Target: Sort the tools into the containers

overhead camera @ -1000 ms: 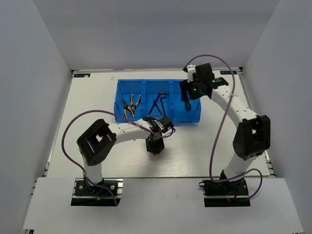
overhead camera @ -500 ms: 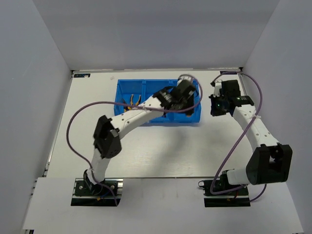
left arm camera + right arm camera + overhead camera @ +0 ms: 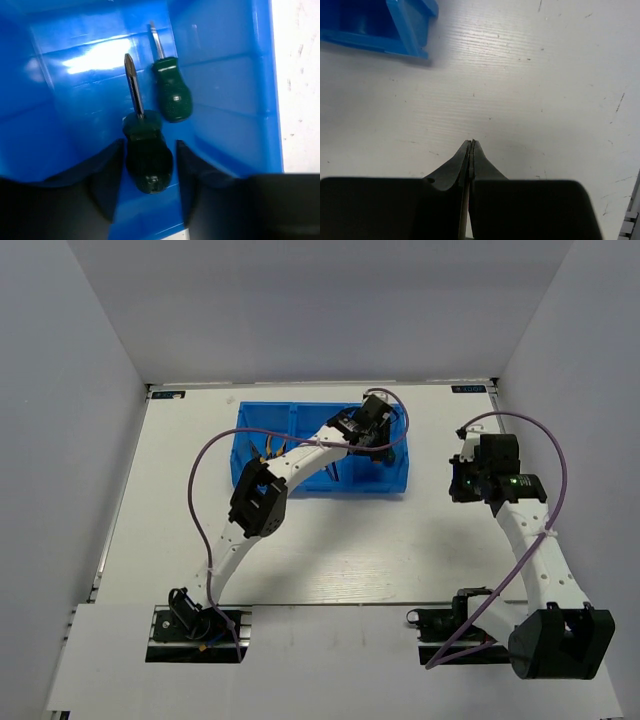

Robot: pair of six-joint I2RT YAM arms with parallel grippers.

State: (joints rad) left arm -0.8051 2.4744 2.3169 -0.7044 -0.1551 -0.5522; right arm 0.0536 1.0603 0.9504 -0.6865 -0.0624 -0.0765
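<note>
The blue bin (image 3: 262, 412) stands at the back of the table. Two green-handled screwdrivers lie in its right compartment (image 3: 75, 115). One screwdriver (image 3: 172, 97) rests near the wall. The other screwdriver (image 3: 148, 161) lies between the fingers of my left gripper (image 3: 149, 143), which is open with a gap on each side of the handle. From above, the left gripper (image 3: 377, 448) reaches down into that compartment. Yellow-handled pliers (image 3: 272, 448) lie in the left compartment. My right gripper (image 3: 472, 143) is shut on nothing, above bare table right of the bin (image 3: 395, 25).
The left arm (image 3: 300, 462) stretches across the bin's middle compartment and hides most of it. The right arm (image 3: 530, 530) stands along the table's right side near the wall. White table (image 3: 330, 550) lies in front of the bin.
The left arm swung from in front of the bin into its right compartment and its jaws widened. The right arm pulled back out of the bin to the right and shut.
</note>
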